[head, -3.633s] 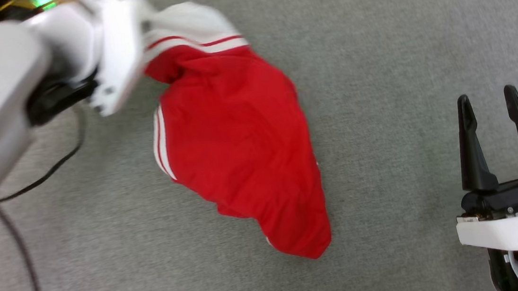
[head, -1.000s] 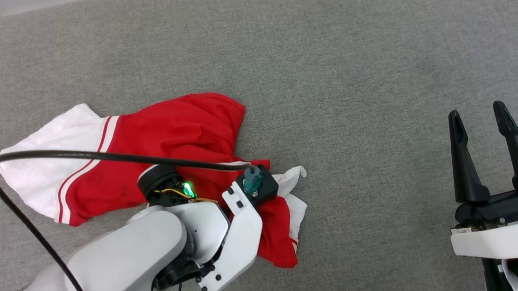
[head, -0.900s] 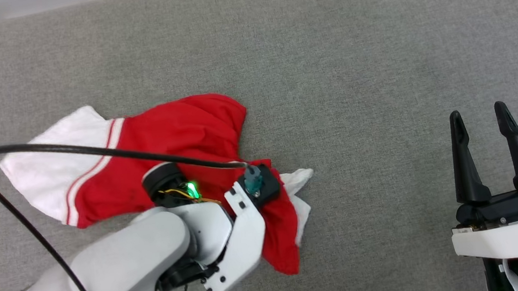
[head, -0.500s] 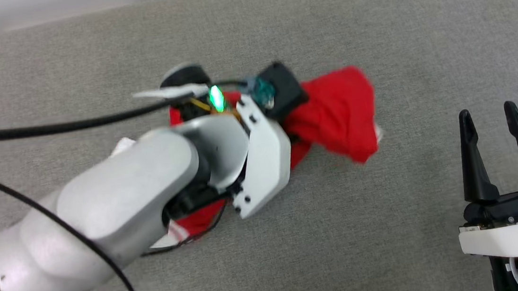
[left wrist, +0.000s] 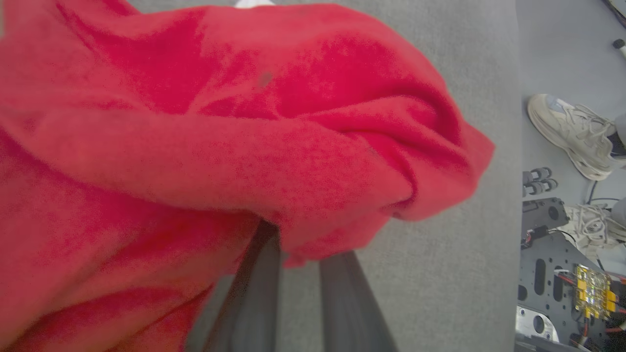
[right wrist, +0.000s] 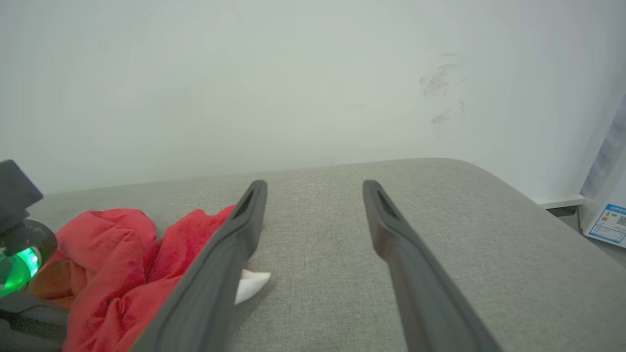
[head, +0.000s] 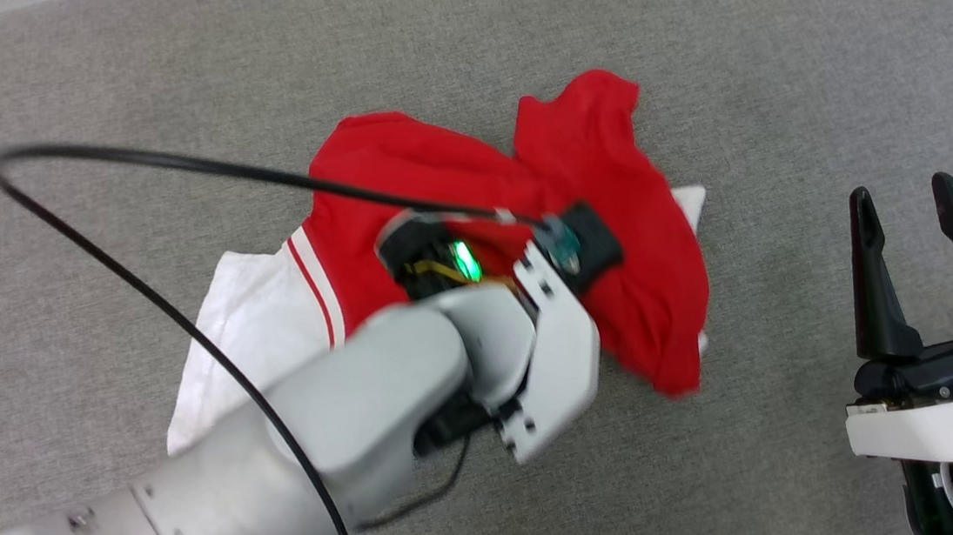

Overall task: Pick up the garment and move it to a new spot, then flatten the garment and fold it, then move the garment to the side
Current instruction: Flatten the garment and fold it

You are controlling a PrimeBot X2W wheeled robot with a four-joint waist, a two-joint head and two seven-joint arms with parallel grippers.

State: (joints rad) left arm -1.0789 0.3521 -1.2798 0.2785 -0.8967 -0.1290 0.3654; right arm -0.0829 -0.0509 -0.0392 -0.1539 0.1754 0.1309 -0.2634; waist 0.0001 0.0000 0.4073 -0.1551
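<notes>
Grey fabric covers the surface (head: 771, 56), with a pale wall (right wrist: 244, 73) behind it in the right wrist view. The garment (head: 431, 162) sits crumpled near the middle of the head view, plain red showing and its 5 o'clock hem blurred. The left forearm (head: 351, 419) and wrist cover its middle and hide the end effector there. In the left wrist view the left end effector (left wrist: 301, 266) has its fingers nearly together, tips buried in a bunched red fold, pinching the garment. A black cable (head: 169, 163) loops in from 10 o'clock across the cloth. At 4 o'clock the right end effector (head: 903, 200) stands spread and holds nothing, its base cut off by the frame. A shoe (left wrist: 572, 129) at 3 o'clock in the left wrist view is partly cut off.

Half a second earlier the cloth was a tight bundle at 2 o'clock from the wrist. It now spreads wider, and a white sleeve (head: 246, 325) lies open at 8 o'clock. The right end effector is unchanged.
</notes>
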